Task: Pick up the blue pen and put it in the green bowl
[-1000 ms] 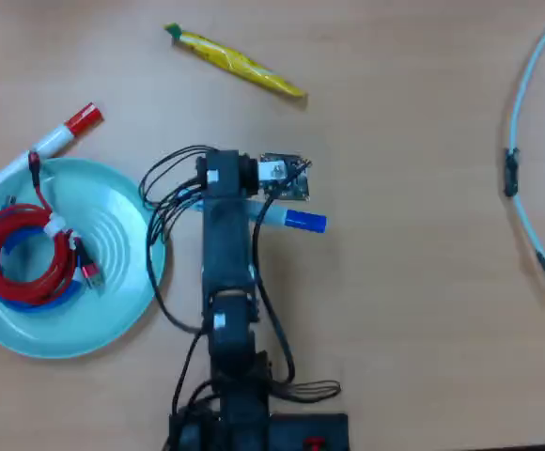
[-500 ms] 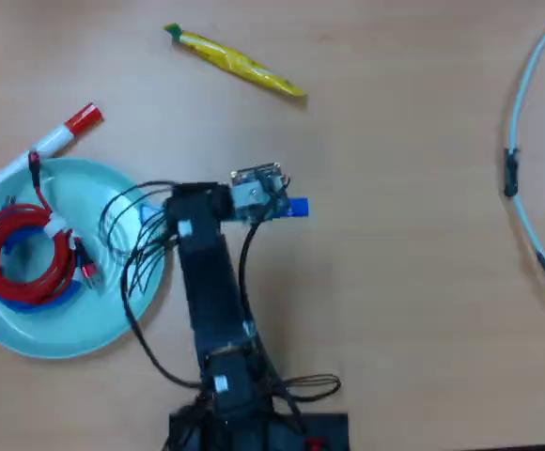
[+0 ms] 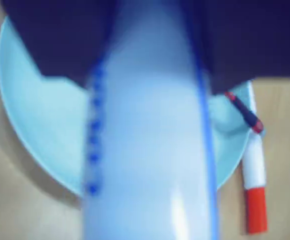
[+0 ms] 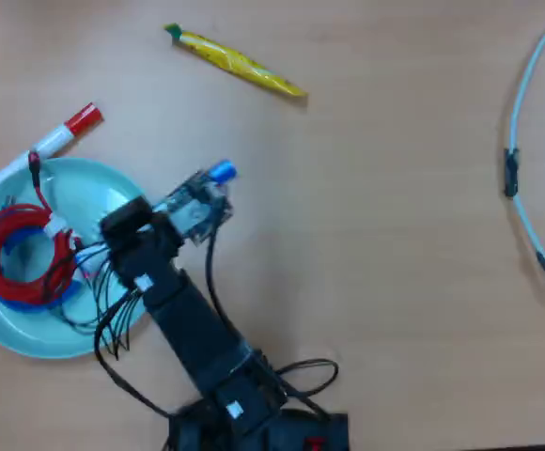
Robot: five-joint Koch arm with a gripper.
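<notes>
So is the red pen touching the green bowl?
Yes. In the overhead view the red pen lies right along the bowl rim, with no clear gap; the wrist view is blurred.

Red-capped marker, yellow packet — on the table.

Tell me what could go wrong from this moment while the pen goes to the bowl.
1. The bowl already holds a coiled red cable, so the pen may land on the coil and roll out.
2. The pen's blue cap is outside the bowl's rim in the overhead view; released now, it may tip onto the table.
3. The red marker lies against the rim and could be knocked.
</notes>
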